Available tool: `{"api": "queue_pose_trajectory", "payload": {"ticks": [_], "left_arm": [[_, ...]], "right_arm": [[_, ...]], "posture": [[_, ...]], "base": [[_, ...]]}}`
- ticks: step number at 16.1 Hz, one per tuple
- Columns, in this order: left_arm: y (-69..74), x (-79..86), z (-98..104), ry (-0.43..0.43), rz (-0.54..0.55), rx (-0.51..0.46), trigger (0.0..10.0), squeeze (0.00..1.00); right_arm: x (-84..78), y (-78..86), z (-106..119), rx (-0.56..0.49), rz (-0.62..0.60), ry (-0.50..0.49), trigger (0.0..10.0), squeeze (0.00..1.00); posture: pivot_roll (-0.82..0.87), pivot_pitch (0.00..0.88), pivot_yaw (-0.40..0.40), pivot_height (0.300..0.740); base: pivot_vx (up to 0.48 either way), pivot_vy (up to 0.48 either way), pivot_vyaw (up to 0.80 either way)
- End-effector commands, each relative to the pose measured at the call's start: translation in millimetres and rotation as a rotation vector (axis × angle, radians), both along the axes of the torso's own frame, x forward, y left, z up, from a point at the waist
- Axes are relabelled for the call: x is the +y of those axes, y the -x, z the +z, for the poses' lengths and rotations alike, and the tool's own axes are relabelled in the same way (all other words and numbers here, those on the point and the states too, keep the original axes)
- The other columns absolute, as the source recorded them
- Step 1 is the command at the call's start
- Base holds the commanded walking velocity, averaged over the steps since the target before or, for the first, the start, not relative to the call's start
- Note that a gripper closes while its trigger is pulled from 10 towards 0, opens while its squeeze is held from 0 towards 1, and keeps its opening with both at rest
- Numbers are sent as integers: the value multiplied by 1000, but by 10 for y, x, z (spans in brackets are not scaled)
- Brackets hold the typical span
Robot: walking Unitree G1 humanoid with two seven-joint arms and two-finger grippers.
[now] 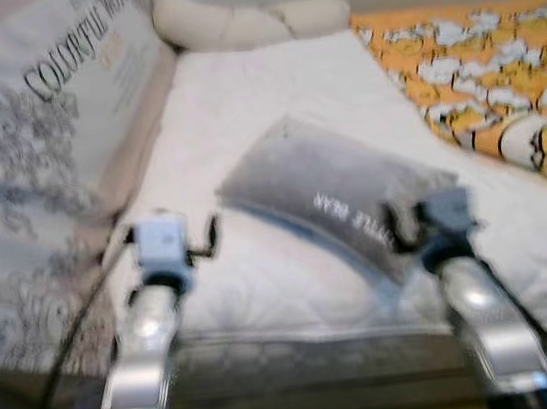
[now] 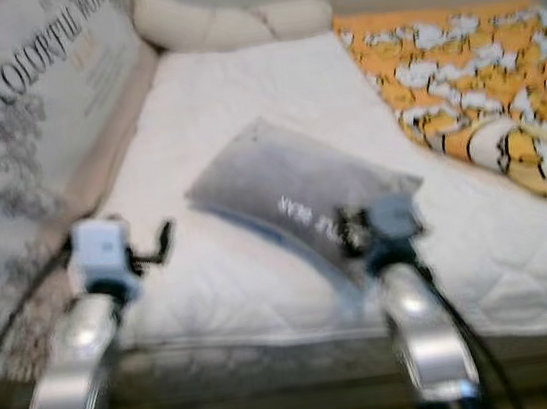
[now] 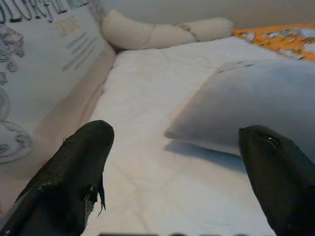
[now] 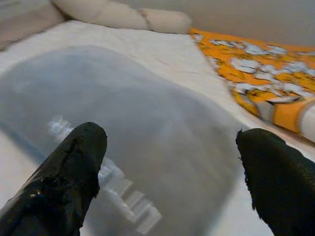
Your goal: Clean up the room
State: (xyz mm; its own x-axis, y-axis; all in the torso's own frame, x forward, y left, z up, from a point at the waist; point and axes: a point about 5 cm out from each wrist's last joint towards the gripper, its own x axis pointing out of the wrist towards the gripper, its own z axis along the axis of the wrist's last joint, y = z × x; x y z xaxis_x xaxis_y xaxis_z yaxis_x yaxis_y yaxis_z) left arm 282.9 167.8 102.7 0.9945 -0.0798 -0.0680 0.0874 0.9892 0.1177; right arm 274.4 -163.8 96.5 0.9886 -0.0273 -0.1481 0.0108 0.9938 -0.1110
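A grey pillow (image 1: 327, 192) with white lettering lies slantwise on the white mattress (image 1: 270, 104). My right gripper (image 4: 172, 162) is open just above the pillow's (image 4: 147, 132) near end, one finger (image 4: 64, 177) over the lettering. My left gripper (image 3: 177, 172) is open over the bare mattress (image 3: 147, 123), to the left of the pillow (image 3: 251, 103). Both silver arms reach forward over the bed's near edge, the left (image 1: 153, 321) and the right (image 1: 479, 309).
A large printed cushion (image 1: 34, 145) leans along the bed's left side. A cream bolster (image 1: 239, 22) lies at the head. An orange patterned blanket (image 1: 487, 65) covers the right side. The mattress edge (image 1: 302, 347) runs just before me.
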Motion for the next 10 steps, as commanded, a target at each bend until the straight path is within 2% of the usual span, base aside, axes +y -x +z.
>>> {"api": "queue_pose_trajectory", "payload": {"ticks": [1, 10], "left_arm": [[-27, -89, 34, 13, -23, -16, 10000, 0], [-17, -85, 14, 24, -15, -12, 10000, 0]], "right_arm": [[-99, -7, 39, -13, -29, 11, 10000, 0], [-116, -5, 45, -11, -22, 19, 10000, 0]], "posture": [[6, 0, 13, 740], [1, 0, 13, 740]], "base": [[322, 0, 0], [318, 0, 0]]}}
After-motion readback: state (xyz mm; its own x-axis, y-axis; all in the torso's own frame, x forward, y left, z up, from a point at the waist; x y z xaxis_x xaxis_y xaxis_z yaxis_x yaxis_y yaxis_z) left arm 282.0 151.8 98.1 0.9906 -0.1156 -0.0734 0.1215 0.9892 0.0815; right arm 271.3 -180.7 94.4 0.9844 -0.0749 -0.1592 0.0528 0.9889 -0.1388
